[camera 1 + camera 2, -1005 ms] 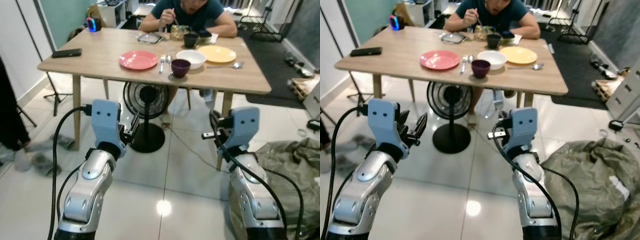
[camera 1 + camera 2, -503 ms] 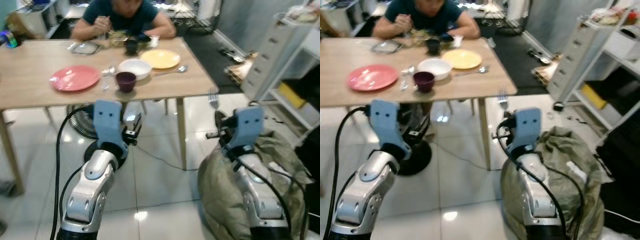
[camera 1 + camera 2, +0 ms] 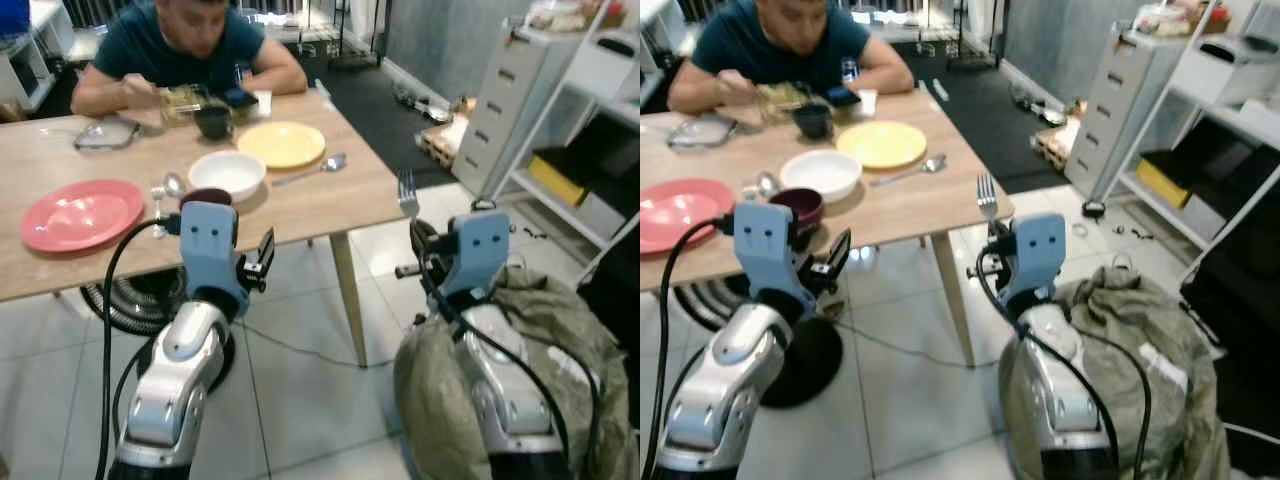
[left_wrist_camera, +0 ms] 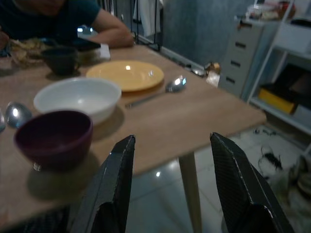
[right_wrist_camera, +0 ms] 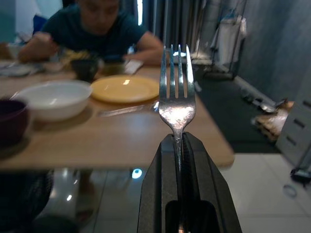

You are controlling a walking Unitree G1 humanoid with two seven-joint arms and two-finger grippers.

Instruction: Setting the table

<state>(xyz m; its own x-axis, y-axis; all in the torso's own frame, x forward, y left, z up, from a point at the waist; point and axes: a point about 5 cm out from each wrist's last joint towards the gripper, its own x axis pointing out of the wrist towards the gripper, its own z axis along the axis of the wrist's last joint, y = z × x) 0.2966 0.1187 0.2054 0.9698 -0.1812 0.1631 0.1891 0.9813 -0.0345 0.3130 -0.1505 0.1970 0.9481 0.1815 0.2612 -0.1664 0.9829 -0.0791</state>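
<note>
My right gripper is shut on the handle of a silver fork, held upright with its tines up, just off the right corner of the wooden table. My left gripper is open with nothing between its fingers, low in front of the table's near edge. On the table are a yellow plate, a white bowl, a dark purple bowl, a pink plate and a spoon beside the yellow plate. Two more spoons lie between the pink plate and the bowls.
A person sits eating at the table's far side, with a black cup in front. A grey drawer cabinet and shelves stand at the right. An olive cloth heap lies on the floor under my right arm. A fan stands under the table.
The camera has swung right and come closer to the table's right corner, so the whole scene has shifted left. The fork stays in my right gripper; the left stays open.
</note>
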